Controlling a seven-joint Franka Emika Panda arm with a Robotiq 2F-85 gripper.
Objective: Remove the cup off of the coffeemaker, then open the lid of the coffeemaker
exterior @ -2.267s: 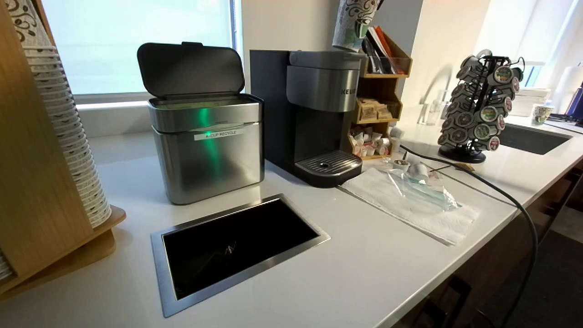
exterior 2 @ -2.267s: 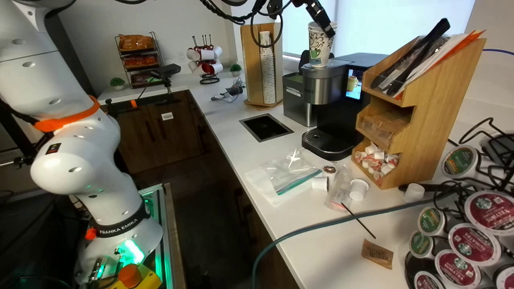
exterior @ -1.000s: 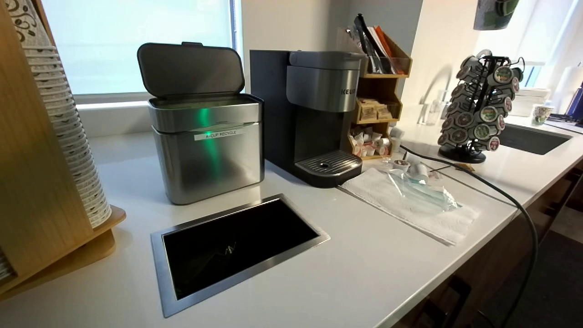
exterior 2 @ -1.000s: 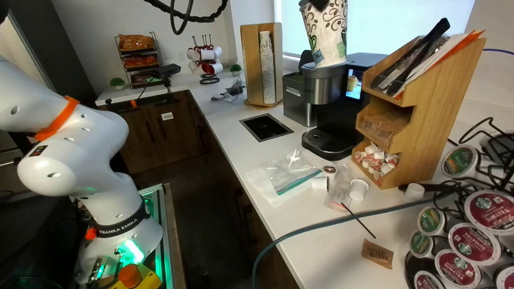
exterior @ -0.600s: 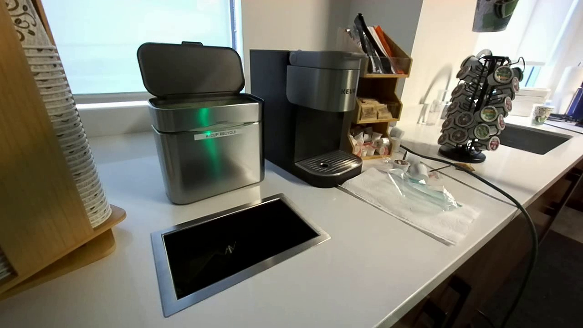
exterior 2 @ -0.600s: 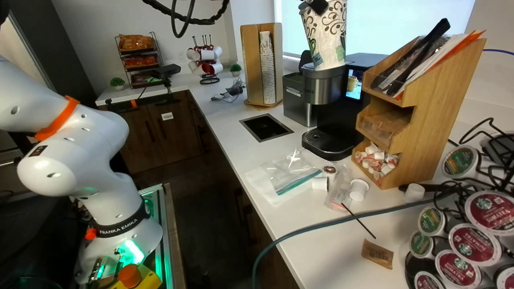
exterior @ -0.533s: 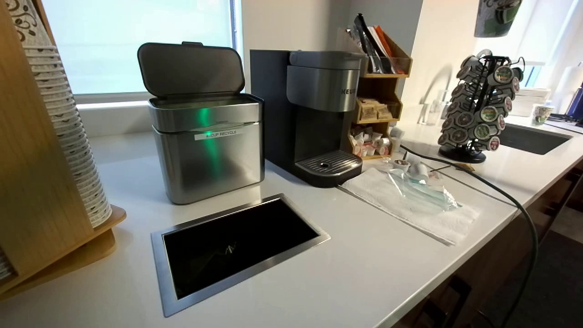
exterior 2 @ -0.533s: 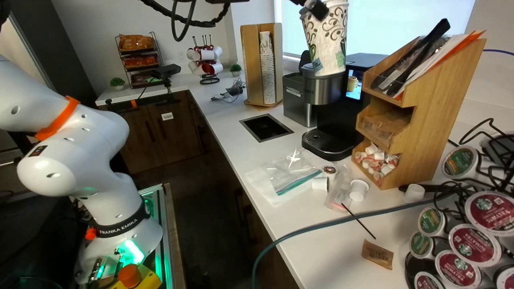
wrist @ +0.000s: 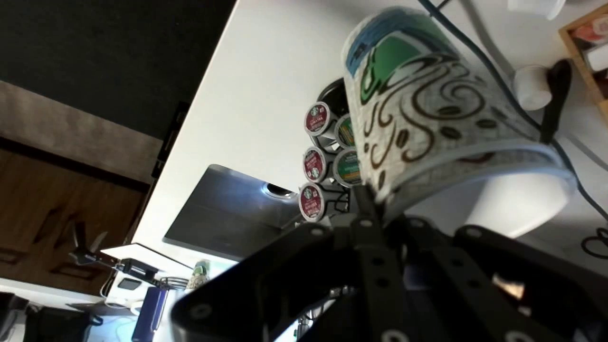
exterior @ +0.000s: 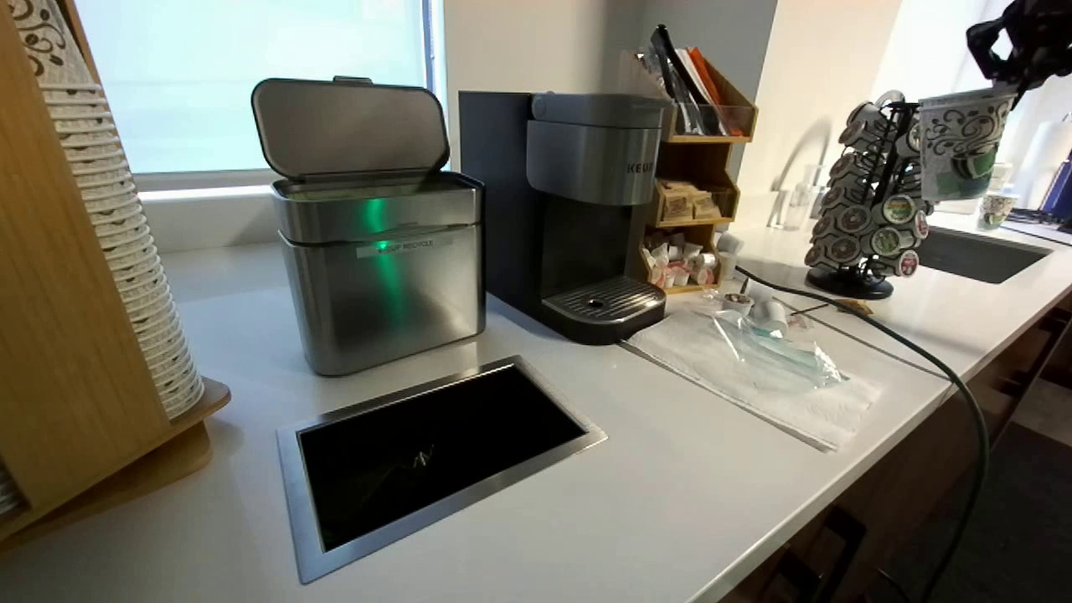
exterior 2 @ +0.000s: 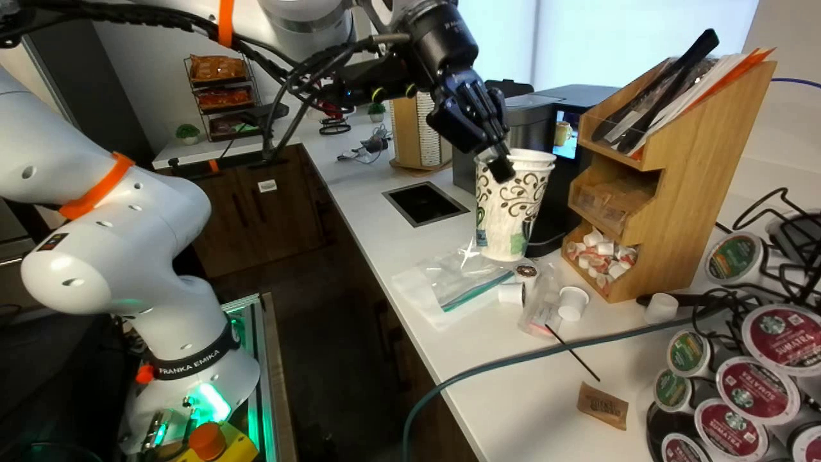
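The white paper cup with brown swirls and a green print hangs in the air, slightly tilted, away from the coffeemaker. It also shows in an exterior view and in the wrist view. Two rim lines show at its top. My gripper is shut on the cup's rim wall; it also shows in the wrist view. The dark grey coffeemaker stands upright on the counter, with nothing on top. Its lid is down. In an exterior view the cup and gripper hide part of the coffeemaker.
A steel bin with raised lid stands beside the coffeemaker. A wooden organizer is on its other side. A pod rack, a paper towel with a plastic bag, loose pods and a cable lie along the counter.
The cup, held by my gripper, has gone from just above the coffeemaker's top, out to the side and down. It now hangs lower, and the gripper and arm have come into view.
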